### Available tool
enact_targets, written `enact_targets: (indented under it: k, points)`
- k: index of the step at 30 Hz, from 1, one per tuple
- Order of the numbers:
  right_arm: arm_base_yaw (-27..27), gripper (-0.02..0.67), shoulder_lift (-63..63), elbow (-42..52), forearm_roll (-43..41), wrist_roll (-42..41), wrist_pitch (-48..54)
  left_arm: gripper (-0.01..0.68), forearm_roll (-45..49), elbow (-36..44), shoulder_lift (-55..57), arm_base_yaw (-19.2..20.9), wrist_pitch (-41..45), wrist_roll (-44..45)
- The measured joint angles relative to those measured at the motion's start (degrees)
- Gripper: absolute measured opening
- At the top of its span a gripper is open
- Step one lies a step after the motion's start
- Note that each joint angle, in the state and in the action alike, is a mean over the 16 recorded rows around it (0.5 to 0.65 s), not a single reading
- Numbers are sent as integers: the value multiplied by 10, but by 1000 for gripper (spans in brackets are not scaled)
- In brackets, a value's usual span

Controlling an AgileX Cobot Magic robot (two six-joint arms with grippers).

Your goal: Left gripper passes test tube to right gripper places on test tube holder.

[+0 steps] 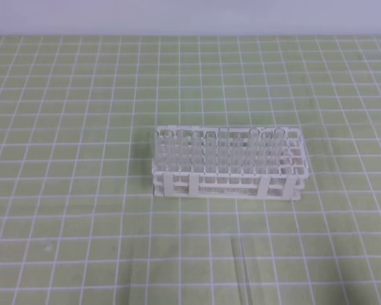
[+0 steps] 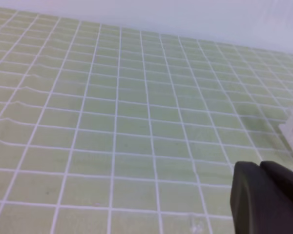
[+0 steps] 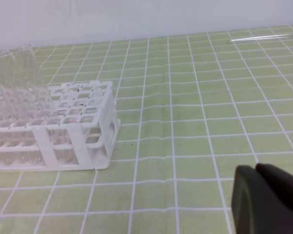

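Work surface: table covered by a green mat (image 1: pixel 70 159) printed with a white square grid, meeting a pale wall at the far edge. White test tube holder (image 1: pixel 227 164) stands upright on the mat near centre, long side toward the high camera; many of its holes hold clear tubes. One test tube (image 1: pixel 242 270) lies flat on the mat in front of the holder, apart from it.
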Motion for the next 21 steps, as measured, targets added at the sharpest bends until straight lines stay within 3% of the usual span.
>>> enact_targets:
  k: [12,21]
  points:
    - [0,-2,0,0,0,0,0,0,-16,-1,4,0,-51,-10]
    - [0,-2,0,0,0,0,0,0,-58,-2,4,0,-146,-135]
